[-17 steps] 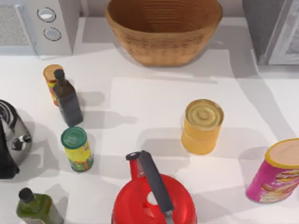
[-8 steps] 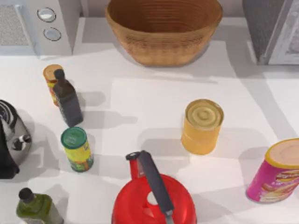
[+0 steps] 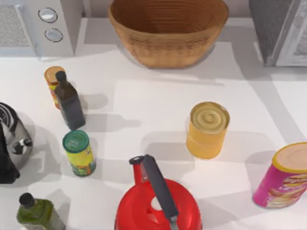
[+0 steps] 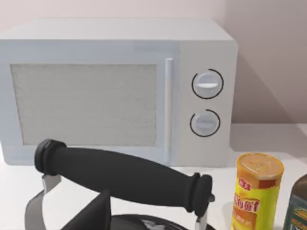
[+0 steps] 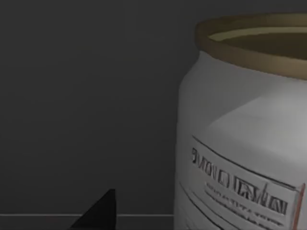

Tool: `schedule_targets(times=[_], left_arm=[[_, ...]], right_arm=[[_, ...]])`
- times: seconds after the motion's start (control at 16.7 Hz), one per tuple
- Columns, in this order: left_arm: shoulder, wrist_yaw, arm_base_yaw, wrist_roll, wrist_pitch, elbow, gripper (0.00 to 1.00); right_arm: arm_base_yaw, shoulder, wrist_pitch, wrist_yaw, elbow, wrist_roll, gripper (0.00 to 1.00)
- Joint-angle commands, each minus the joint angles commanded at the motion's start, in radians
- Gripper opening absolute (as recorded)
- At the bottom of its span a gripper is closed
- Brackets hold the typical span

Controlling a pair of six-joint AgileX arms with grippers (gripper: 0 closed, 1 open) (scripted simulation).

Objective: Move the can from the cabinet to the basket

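The basket [image 3: 168, 31] sat at the table's far edge, middle, with the cabinet [image 3: 280, 28] at the far right corner and a microwave [image 3: 38, 26] at the far left. The right wrist view was dim: the can [image 5: 244, 139], pale-sided with a printed label and a dull yellow rim, stood close to the camera against a dark wall, with a dark tip of the right gripper [image 5: 98, 211] beside it; whether the fingers were open or closed could not be told. On the open table in front of the basket stood a yellow can [image 3: 207, 129], a pink tube [image 3: 283, 175], a red kettle [image 3: 157, 201], a green-lidded tube [image 3: 79, 153], a dark bottle [image 3: 69, 101] and an olive bottle [image 3: 36, 213]. The left wrist view showed a black kettle handle [image 4: 124, 175] before the microwave.
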Motion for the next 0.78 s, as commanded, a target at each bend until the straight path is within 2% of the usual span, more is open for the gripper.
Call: schedule_targets(times=[0.66, 0.78], left_arm=[[0.0, 0.0, 0.0, 0.0, 0.0, 0.0, 1.0], [0.0, 0.0, 0.0, 0.0, 0.0, 0.0, 1.0]], right_arm=[[0.0, 0.0, 0.0, 0.0, 0.0, 0.0, 0.02], [0.0, 0.0, 0.0, 0.0, 0.0, 0.0, 0.0]])
